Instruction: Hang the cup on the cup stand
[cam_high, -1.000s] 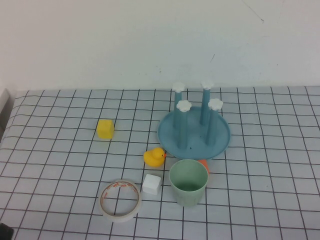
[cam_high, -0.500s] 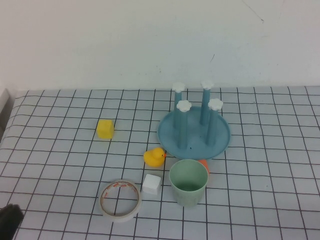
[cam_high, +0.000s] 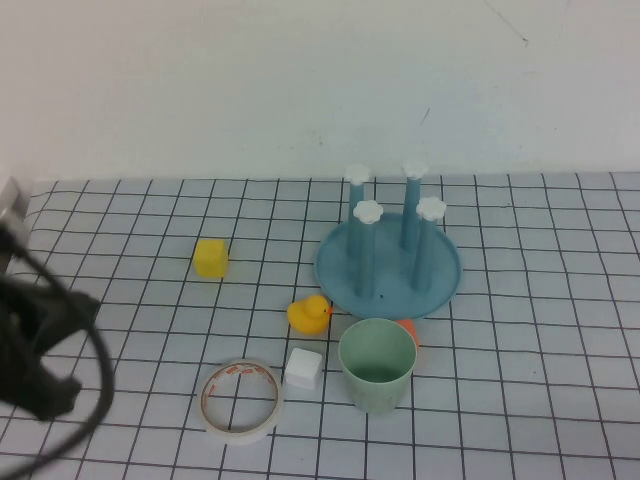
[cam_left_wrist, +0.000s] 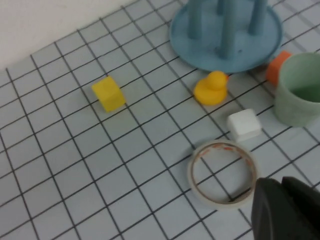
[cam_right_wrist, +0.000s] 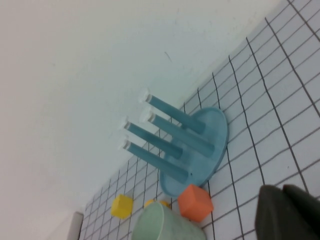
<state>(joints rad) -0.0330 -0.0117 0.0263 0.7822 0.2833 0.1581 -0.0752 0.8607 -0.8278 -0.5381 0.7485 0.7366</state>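
A white desk with a black grid stands before a plain white wall. The cup (cam_high: 377, 365) stands upright near the front, just before the cup stand (cam_high: 388, 262), with an orange cube (cam_high: 406, 329) between them. The left hand (cam_left_wrist: 287, 210), closed and empty, hangs at the near left beside a tape roll (cam_high: 240, 399). The right hand (cam_right_wrist: 289, 212), also closed, holds nothing.
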